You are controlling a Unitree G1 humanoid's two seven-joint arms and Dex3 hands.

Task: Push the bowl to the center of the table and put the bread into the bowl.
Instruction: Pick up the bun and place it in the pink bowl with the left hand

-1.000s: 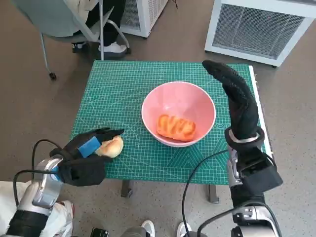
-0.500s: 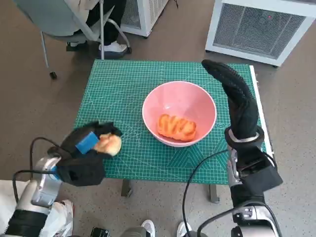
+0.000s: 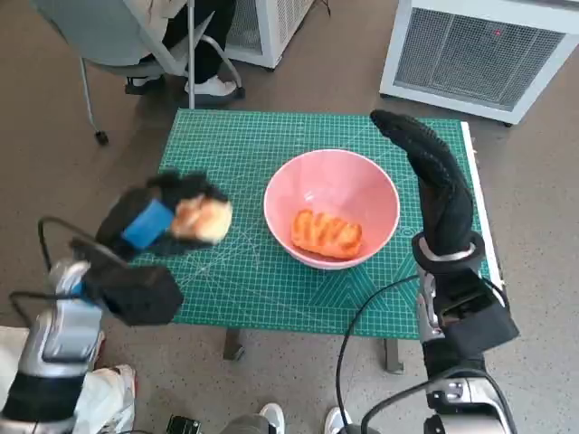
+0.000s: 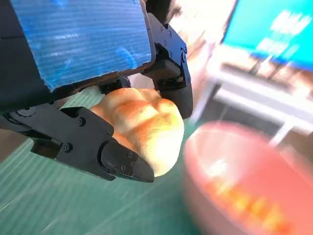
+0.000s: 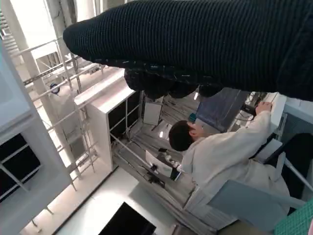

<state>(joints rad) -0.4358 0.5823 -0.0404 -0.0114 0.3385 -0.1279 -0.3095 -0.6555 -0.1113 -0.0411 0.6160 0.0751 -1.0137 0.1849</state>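
Above the table's left edge, the left hand (image 3: 158, 226) grips the bread roll (image 3: 203, 219); the bowl (image 3: 332, 208) lies rightward. The right hand (image 3: 432, 172) is raised, fingers straight, holding nothing.

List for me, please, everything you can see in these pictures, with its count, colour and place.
Bowl: one, pink, near the middle of the mat.
Bread in the bowl: one, orange-brown, on the bowl's bottom.
Bread roll: one, pale golden, held in the left hand beside the bowl.
Cutting mat: one, green with a grid, covering the table top.
Chair: one, grey, on the floor beyond the table's far left corner.
White units: two, on the floor beyond the table.
Person: one, in white, in the right wrist view.
Left hand: black with blue tape, gripping the roll.
Right hand: black glove, right of the bowl, holding nothing.
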